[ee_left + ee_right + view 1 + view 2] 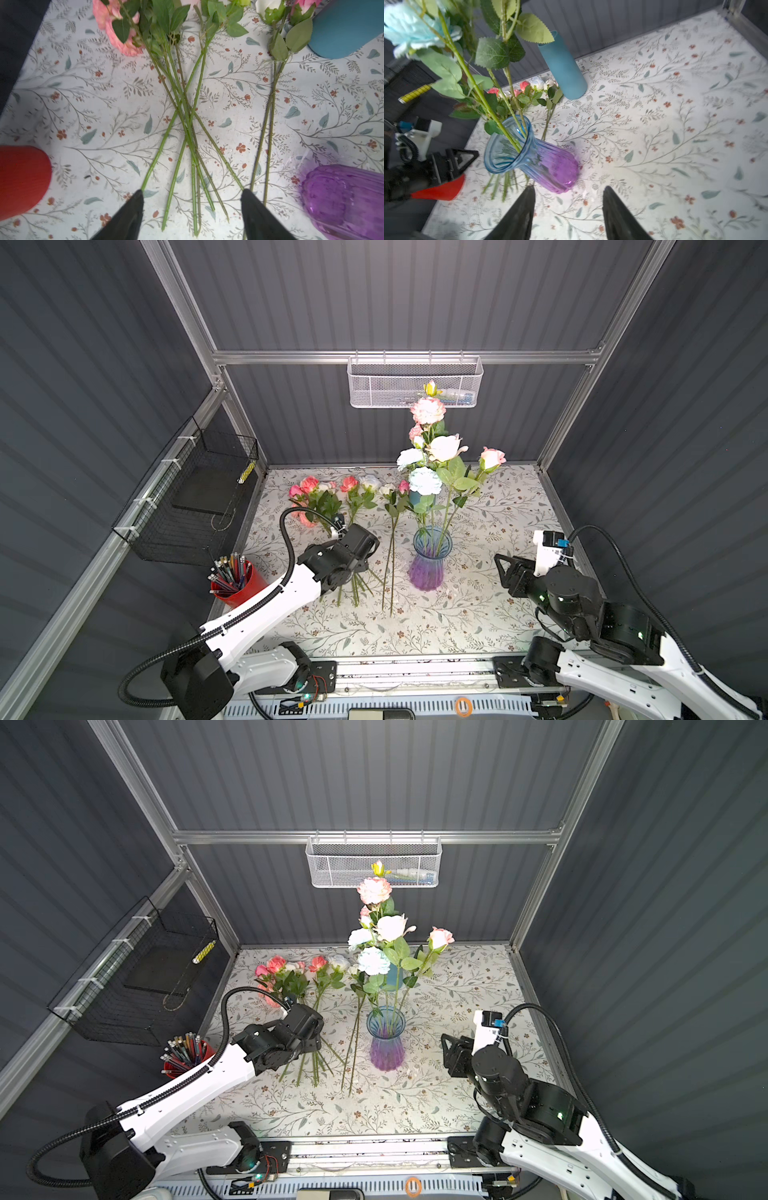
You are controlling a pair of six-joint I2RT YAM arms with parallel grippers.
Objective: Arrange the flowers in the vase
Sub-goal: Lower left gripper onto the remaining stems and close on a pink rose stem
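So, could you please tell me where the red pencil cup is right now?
In both top views the red pencil cup stands at the left edge of the table, near the black wire basket and left of the loose flowers.

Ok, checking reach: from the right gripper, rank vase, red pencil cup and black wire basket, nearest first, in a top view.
1. vase, beside the right gripper, mid-table.
2. red pencil cup, table's left edge.
3. black wire basket, on the left wall.

Overhead stereo pair (wrists near vase point(550, 164))
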